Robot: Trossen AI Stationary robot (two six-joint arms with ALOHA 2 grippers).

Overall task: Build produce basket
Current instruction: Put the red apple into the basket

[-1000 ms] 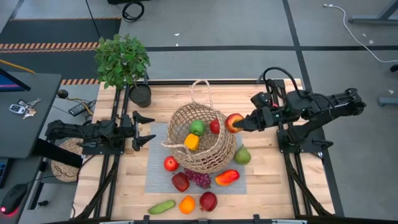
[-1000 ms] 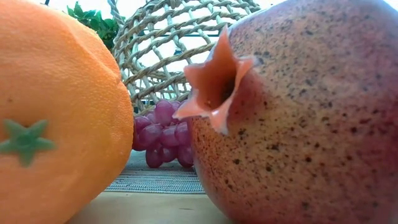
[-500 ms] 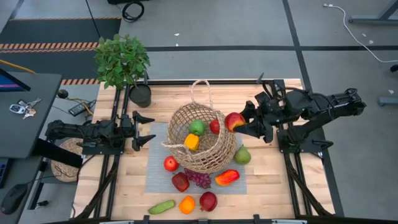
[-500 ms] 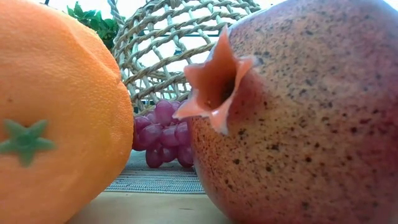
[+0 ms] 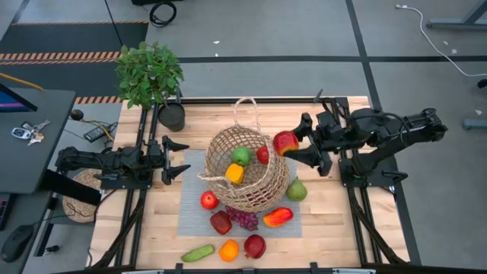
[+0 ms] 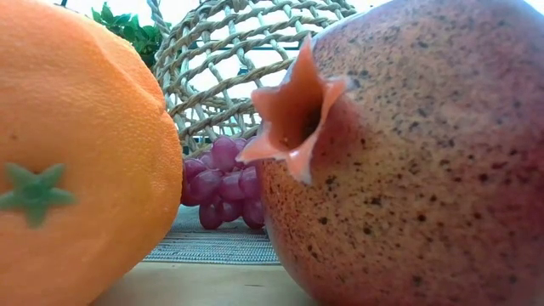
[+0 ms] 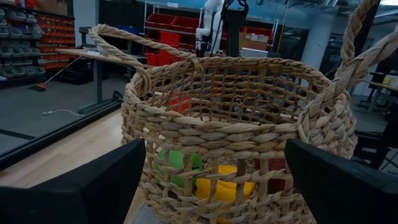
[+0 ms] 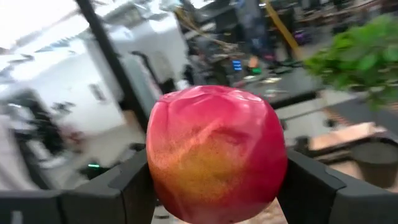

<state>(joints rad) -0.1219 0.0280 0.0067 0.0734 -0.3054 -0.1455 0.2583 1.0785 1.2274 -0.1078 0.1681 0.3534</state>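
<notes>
The tan wicker basket [image 5: 247,171] stands on a grey mat [image 5: 190,205] mid-table, with a green apple [image 5: 241,156], a yellow fruit [image 5: 235,173] and a red fruit [image 5: 263,154] inside. My right gripper [image 5: 295,144] is shut on a red apple [image 5: 286,142], just above the basket's right rim. More produce lies on the mat and table in front: a pear [image 5: 297,190], a pepper [image 5: 278,217], grapes [image 5: 243,219], an orange [image 5: 228,250], a pomegranate [image 5: 254,246] and a cucumber [image 5: 198,253]. My left gripper [image 5: 185,157] waits open, left of the basket. My right gripper pinches the red apple between its two fingers, one on each of two opposite sides [image 8: 155,168]. The fingers [image 8: 305,180] lie level and come from the table's right side. The apple is lifted clear, over the basket's right rim.
A potted plant [image 5: 152,76] stands at the table's far left corner. A red apple [image 5: 209,200] and a dark red fruit [image 5: 221,222] lie on the mat's front left. The basket's looped handle [image 5: 245,114] points toward the far edge.
My right gripper has rolled about the line it points along, turning the red apple with it; its two fingers now spread side by side as seen from above. The apple stays held at the basket's right rim.
</notes>
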